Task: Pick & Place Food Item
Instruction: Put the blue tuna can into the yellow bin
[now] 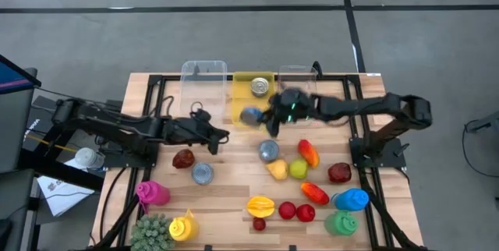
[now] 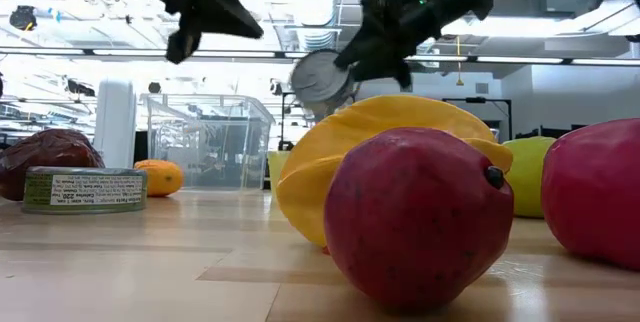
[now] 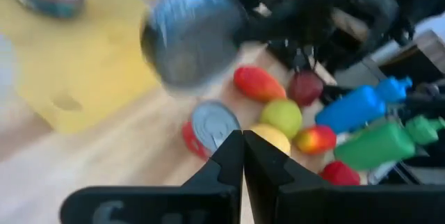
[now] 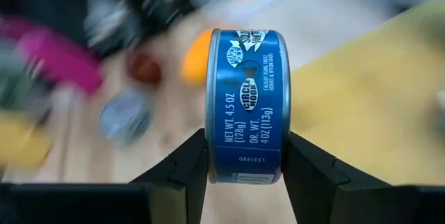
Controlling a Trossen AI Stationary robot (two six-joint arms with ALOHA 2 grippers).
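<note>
Blue tuna can (image 4: 245,106) pinched on edge by right gripper (image 4: 243,158).
Held at yellow bin's (image 1: 243,99) seven o'clock; left gripper (image 3: 243,156) pressed together.

Cans: four — one blue can (image 1: 250,116) held in air, one in yellow bin (image 1: 260,87), two on bench (image 1: 268,150) (image 1: 203,173). Bins: three — two clear (image 1: 204,72) (image 1: 295,74), one yellow (image 1: 240,95). Squeeze bottles: four — pink (image 1: 153,193), yellow (image 1: 182,226), blue (image 1: 351,199), green (image 1: 341,223). Arms: two.
</note>
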